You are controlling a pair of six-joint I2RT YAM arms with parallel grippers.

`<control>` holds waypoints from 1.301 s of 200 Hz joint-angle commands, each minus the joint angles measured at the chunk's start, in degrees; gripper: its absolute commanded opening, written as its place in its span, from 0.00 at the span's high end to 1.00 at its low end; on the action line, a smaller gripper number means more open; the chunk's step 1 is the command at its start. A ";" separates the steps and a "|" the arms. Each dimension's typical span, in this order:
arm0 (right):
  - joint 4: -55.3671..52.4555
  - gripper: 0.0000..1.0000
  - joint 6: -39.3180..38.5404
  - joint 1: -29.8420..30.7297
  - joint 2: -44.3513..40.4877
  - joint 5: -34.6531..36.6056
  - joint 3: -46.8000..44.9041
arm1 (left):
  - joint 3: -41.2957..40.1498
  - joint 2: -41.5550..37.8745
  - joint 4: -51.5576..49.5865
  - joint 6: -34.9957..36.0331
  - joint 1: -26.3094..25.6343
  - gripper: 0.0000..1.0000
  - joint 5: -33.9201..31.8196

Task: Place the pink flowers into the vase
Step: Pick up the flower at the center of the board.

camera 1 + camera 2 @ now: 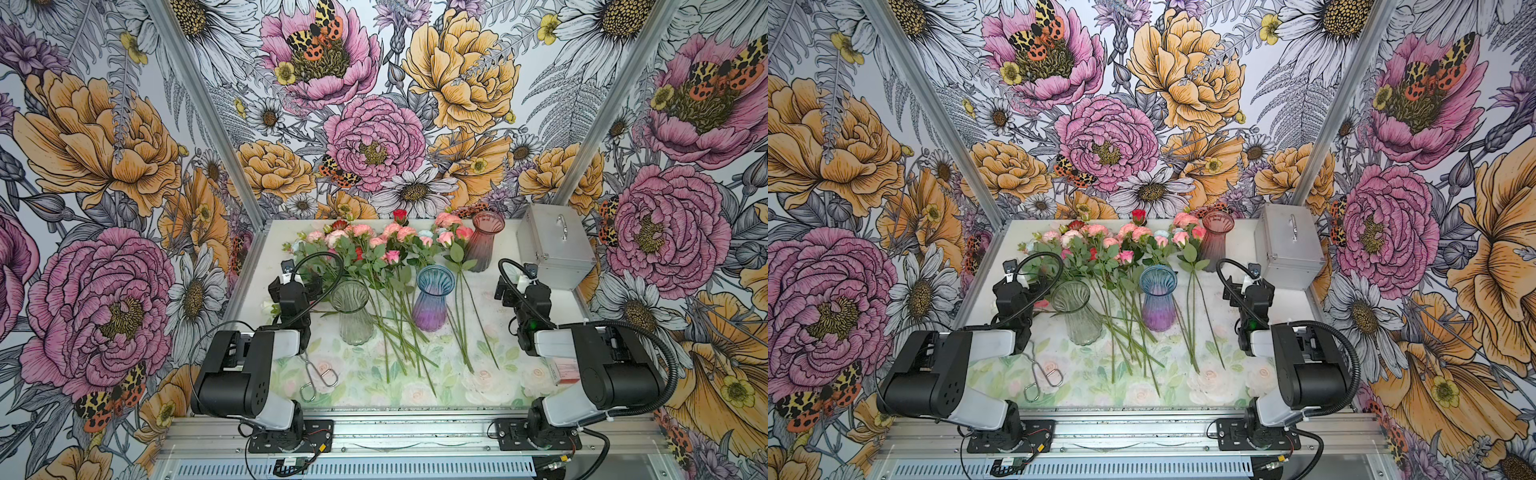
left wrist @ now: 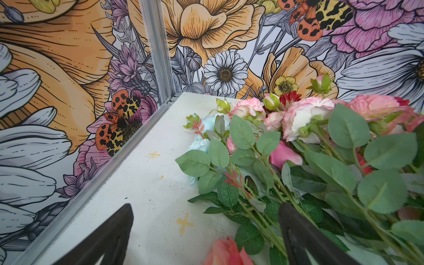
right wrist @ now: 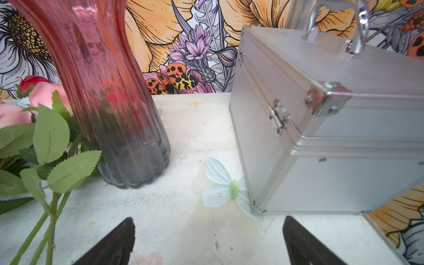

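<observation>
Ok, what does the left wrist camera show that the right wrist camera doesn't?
Only the left wrist view: a salmon rose near the left gripper, and green buds. Only the right wrist view: the red vase, upright, and the silver case, with the right gripper facing the gap between them. Both: pink flowers with green leaves, the white table, floral wallpaper, and jaws open, holding nothing.
</observation>
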 commanded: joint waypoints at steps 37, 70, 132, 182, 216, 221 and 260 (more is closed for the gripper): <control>0.21 0.00 -0.07 -0.25 0.19 -0.88 1.00 | 0.28 0.37 0.12 -0.66 0.32 0.01 1.40; 0.29 0.00 -0.08 -0.26 0.12 -0.86 1.05 | 0.27 0.33 0.19 -0.66 0.41 0.01 1.51; -4.40 0.00 1.72 0.21 -3.64 5.12 2.33 | 1.33 -0.79 -2.87 -2.25 2.32 0.02 3.51; -36.03 0.00 7.85 -0.08 -8.56 9.39 17.55 | 10.74 -12.10 -28.35 -14.27 4.36 0.01 -6.95; -43.08 0.00 21.30 -4.06 -13.78 0.41 18.41 | 20.26 -13.39 -40.11 -20.97 4.28 0.01 6.02; -44.05 0.00 21.67 -4.62 -14.23 -2.55 18.94 | 21.40 -13.62 -41.07 -23.20 4.28 0.01 9.15; -57.05 0.00 17.68 -1.93 -15.93 -11.10 26.61 | 32.65 -14.82 -50.53 -33.10 7.87 0.01 33.59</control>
